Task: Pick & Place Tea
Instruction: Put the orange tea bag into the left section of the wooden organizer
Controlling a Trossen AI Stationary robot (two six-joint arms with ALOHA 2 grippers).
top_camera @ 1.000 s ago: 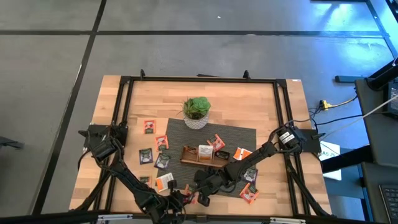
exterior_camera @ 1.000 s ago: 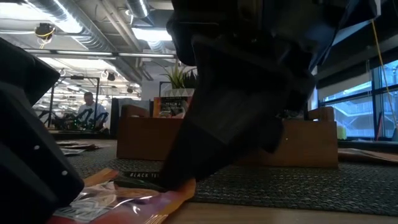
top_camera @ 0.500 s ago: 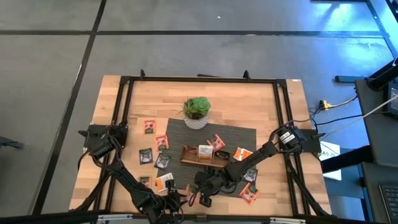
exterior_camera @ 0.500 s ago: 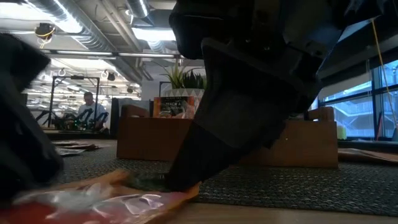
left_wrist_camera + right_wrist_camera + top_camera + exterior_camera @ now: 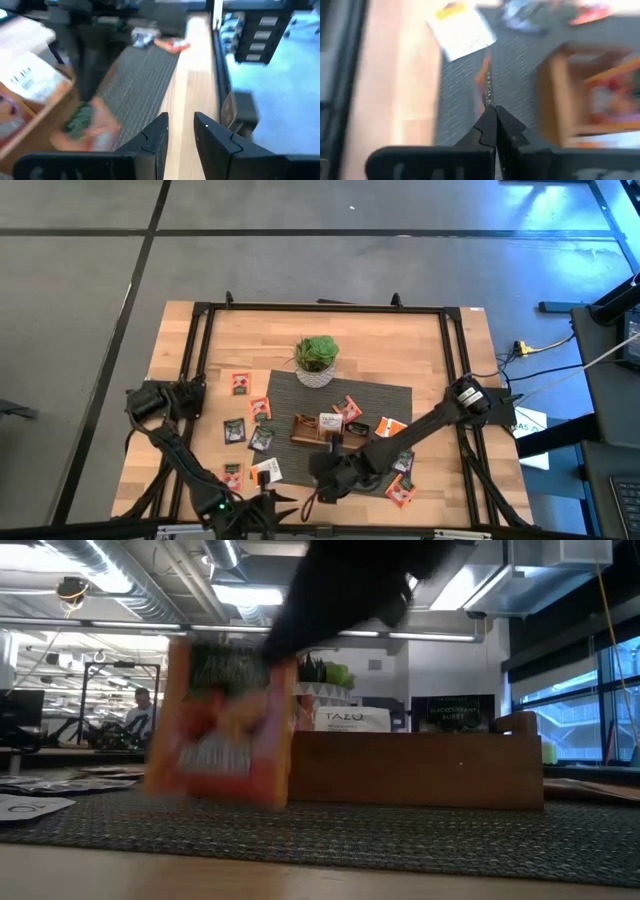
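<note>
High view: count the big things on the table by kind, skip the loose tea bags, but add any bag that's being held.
Plant pot: 1
Wooden tray: 1
Dark mat: 1
Tea bag held by the right end effector: 1
Total: 4

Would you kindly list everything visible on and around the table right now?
Table: one, light wood, under everything.
Mat: one, dark grey, table centre.
Plant pot: one, white with green plant, mat's far edge.
Wooden tray: one, brown, mid-mat, sachets standing inside.
Loose tea sachets: many, orange-red, dark, white, scattered on mat and wood.
Held sachet: one, orange-red, hanging over the mat.
Person: one, distant background.
Left pincer: open, empty, at table's near edge.
Right pincer: shut on held sachet, before the tray.
</note>
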